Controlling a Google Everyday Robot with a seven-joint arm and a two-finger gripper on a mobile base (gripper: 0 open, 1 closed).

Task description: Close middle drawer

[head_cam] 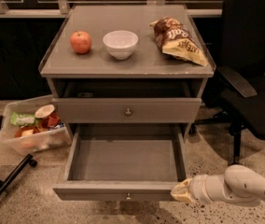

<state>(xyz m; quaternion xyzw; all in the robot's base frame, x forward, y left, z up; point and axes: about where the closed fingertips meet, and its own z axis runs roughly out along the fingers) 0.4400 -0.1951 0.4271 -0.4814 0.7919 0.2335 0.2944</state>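
My gripper (181, 193) sits at the right front corner of the middle drawer (100, 190), which is pulled far out; I cannot tell its grip. One floor bin (44, 143) on the left holds mixed food. On the cabinet top: one apple (80, 42), one bowl (120, 44), one chip bag (178, 40).

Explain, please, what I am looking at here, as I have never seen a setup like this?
This is a single camera picture looking down at the front of a grey cabinet; where the camera is mounted is not on record. The pale tube entering from the lower right is the robot's arm. Its tip is the gripper, at the right front corner of the middle drawer, which is pulled out and empty. The job is to push that drawer shut. On the cabinet top lie an apple, a white bowl and a bag of chips. The gripper carries no object. A plastic bin of food sits on the floor.
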